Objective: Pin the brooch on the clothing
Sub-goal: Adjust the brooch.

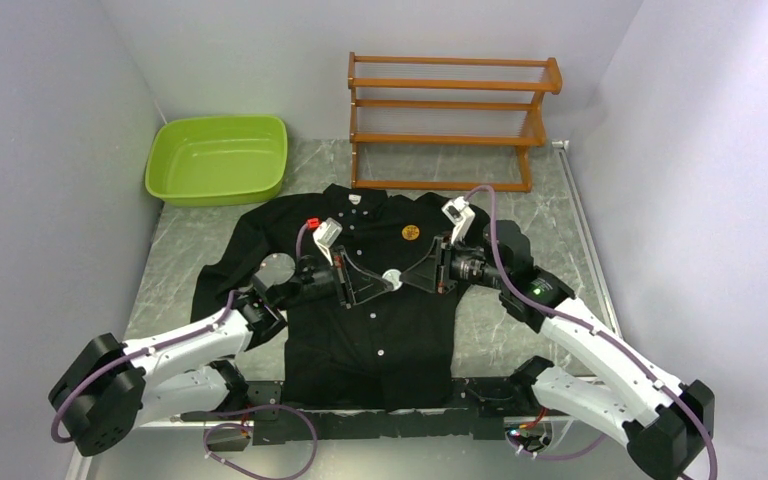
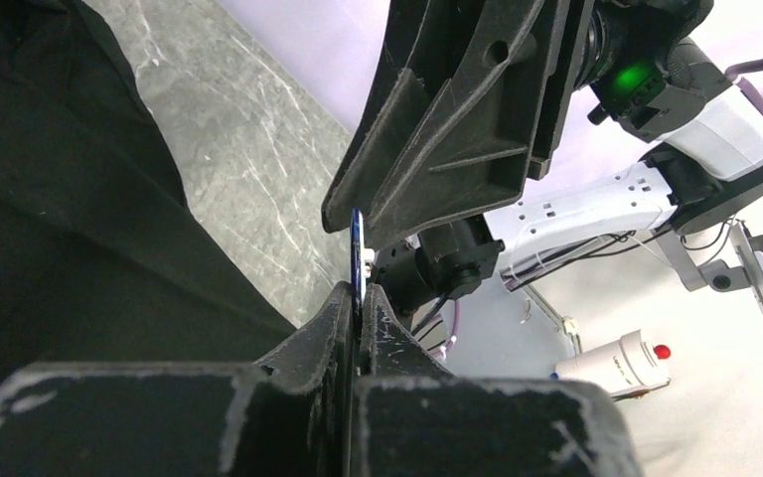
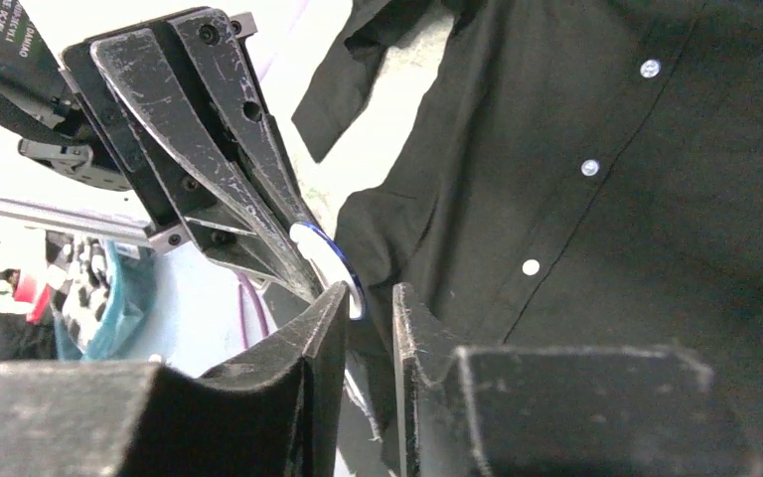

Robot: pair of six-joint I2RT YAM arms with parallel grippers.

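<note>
Black matte shirt (image 1: 380, 340) spreads below my left pincer (image 2: 359, 295), which clenches a thin blue-rimmed disc (image 3: 322, 252); whether my right pincer (image 3: 370, 295) grips it I cannot tell. Glossy round amber brooch (image 1: 411, 232) rests on the cloth just beyond both.

Green basin (image 1: 217, 158) beside wooden rack (image 1: 450, 120), back of table (image 1: 175, 270).

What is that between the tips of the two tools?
A small round disc with a blue rim. The left tool pinches it, and the right tool has its tips at its edge. The right wrist view shows it best.
</note>
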